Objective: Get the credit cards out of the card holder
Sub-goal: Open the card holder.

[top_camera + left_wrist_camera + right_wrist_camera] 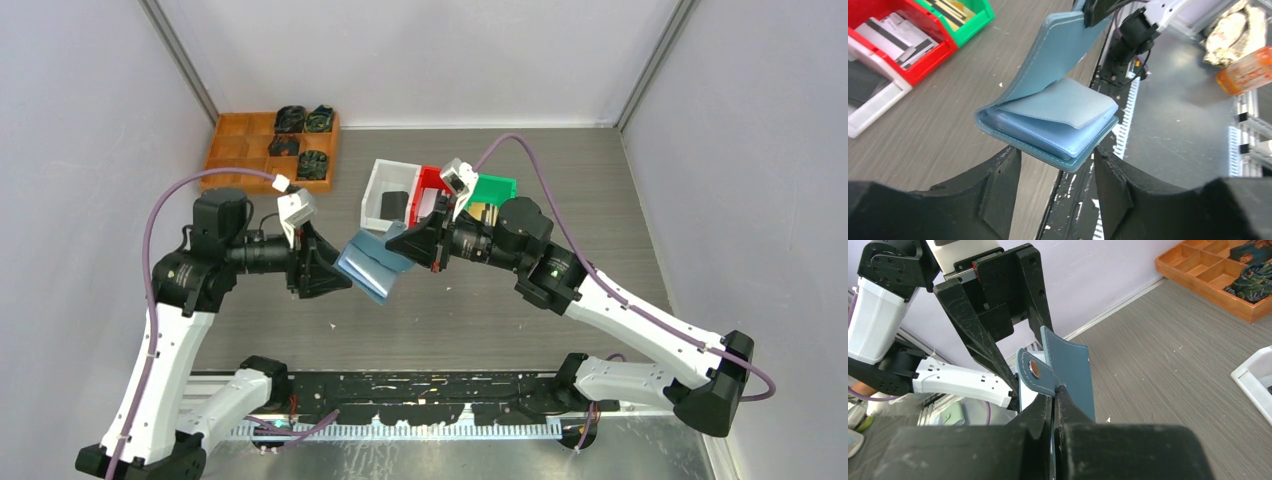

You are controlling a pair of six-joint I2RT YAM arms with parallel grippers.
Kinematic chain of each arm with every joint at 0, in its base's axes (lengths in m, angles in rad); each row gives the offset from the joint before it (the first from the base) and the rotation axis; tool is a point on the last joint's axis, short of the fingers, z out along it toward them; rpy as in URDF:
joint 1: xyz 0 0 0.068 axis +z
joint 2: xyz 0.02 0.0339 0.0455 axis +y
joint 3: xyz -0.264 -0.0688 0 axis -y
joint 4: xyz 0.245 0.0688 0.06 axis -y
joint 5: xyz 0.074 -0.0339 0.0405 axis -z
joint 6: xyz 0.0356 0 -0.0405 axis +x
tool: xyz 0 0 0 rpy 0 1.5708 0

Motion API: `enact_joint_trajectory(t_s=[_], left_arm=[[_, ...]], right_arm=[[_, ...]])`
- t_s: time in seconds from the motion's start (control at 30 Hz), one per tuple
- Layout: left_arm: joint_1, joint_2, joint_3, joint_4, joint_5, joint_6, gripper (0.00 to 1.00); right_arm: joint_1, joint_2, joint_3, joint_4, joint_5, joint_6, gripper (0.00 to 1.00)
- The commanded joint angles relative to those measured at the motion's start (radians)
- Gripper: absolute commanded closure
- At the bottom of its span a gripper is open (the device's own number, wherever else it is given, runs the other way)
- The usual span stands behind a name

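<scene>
Top view: the card holder [368,262] was held up at mid-frame over the grey tabletop [480,310], between the two grippers and just below-left of the white bin [372,190]. The left gripper [338,275] met it from the left and the right gripper [398,240] from the right. Only this view gave me the layout. The white bin, red bin [432,180] and green bin [497,187] stood in a row at centre, and a wooden compartment tray [240,150] with dark objects sat at upper left. The fingers were too small to read here.

Left wrist view: the holder's folded body [1058,120] showed its layered pockets edge-on. Its lower corner sat between my left fingers [998,190]. The flap rose to the top centre of the frame, where the right gripper pinched it. The left jaws stood partway apart, one on each side of that corner. I could not tell whether the pads pressed on it, nor whether the pockets held cards. Bin contents showed here, at upper left: pale striped cards [895,37] in the red bin and a tan credit card [955,10] with dark stripes in the green bin.

Right wrist view: my right fingers [1038,412] were clamped tight on the flap. The tab with its round metal snap [1035,369] stuck up just above the fingertips. The left gripper's black fingers stood behind the holder at upper left.
</scene>
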Motion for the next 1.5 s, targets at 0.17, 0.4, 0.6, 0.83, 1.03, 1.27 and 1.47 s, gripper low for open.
enact_joint_trajectory(t_s=[0.17,0.4,0.6,0.83,1.03,1.27,1.47], left_arm=[[-0.003,-0.054,-0.001,-0.162,-0.010,0.244,0.28],[-0.003,-0.088,-0.047,-0.124,-0.085,0.285,0.32],[-0.003,-0.093,-0.026,-0.325,-0.052,0.587,0.35],[-0.003,-0.146,-0.073,-0.200,-0.115,0.559,0.51],[-0.004,-0.183,-0.103,-0.054,-0.133,0.455,0.66],[-0.003,-0.164,-0.114,-0.032,-0.121,0.430,0.71],[-0.004,-0.146,-0.100,-0.019,-0.047,0.364,0.68]], right_arm=[[0.002,-0.010,0.081,0.009,-0.086,-0.003,0.99],[0.002,0.008,0.108,0.006,-0.128,0.019,1.00],[0.003,0.018,0.126,-0.012,-0.175,0.020,1.00],[0.002,0.041,0.135,-0.003,-0.220,0.047,0.99],[0.001,0.072,0.136,0.021,-0.263,0.088,0.99],[0.001,0.104,0.163,0.047,-0.291,0.125,0.99],[0.002,0.139,0.173,0.084,-0.327,0.165,0.99]])
